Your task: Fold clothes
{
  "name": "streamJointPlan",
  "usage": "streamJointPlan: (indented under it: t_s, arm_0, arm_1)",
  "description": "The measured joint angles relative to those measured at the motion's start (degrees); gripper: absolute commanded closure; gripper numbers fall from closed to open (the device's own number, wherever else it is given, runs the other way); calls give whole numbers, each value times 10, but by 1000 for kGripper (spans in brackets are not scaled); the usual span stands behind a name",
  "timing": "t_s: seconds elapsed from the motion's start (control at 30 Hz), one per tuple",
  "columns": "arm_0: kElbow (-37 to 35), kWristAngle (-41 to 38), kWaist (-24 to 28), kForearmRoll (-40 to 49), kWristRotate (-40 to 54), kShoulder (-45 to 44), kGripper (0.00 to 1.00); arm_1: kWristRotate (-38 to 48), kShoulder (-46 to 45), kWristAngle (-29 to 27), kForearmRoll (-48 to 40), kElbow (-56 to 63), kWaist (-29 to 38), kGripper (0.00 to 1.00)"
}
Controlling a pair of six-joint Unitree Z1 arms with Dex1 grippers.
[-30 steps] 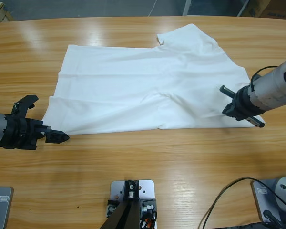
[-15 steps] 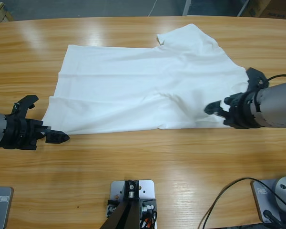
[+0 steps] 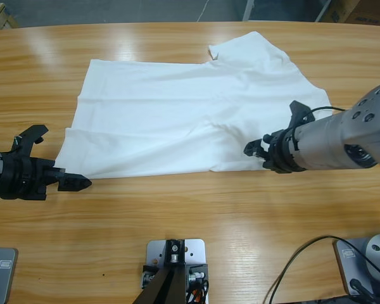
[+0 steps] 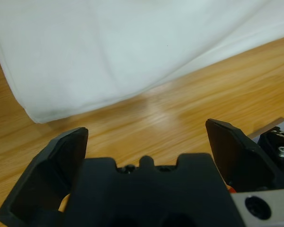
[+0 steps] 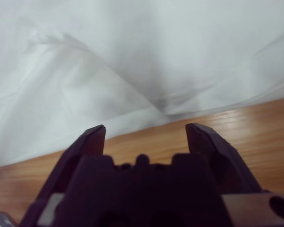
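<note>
White T-shirt lay spread flat on the wooden table, both claws released beside its near edge.

From above, the T-shirt (image 3: 196,114) covered the table (image 3: 196,215) middle; the left gripper (image 3: 54,164) sat spread just off its near left corner, the right gripper (image 3: 272,136) over its near right hem. Along the left wrist, the shirt corner (image 4: 132,52) lay just ahead of the parted jaws, not touching. Along the right wrist, creased cloth (image 5: 132,61) lay beyond the parted jaws, ungrasped.
</note>
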Motion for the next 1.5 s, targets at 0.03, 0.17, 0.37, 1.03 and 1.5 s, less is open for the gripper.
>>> streamJointPlan:
  t_s: [0.03, 0.17, 0.37, 1.03, 1.5]
  arm_0:
    - [0, 0, 0, 0, 0, 0, 36]
    - [0, 0, 0, 0, 0, 0, 36]
    - [0, 0, 0, 0, 0, 0, 36]
    - [0, 0, 0, 0, 0, 0, 36]
    - [0, 0, 0, 0, 0, 0, 36]
  arm_1:
    - [1, 3, 2, -8, 4, 0, 354]
    - [8, 18, 13, -27, 14, 0, 358]
    - [8, 31, 18, -53, 34, -6, 395]
    - [-7, 37, 20, -44, 27, -27, 395]
    - [-33, 37, 22, -30, 0, -55, 402]
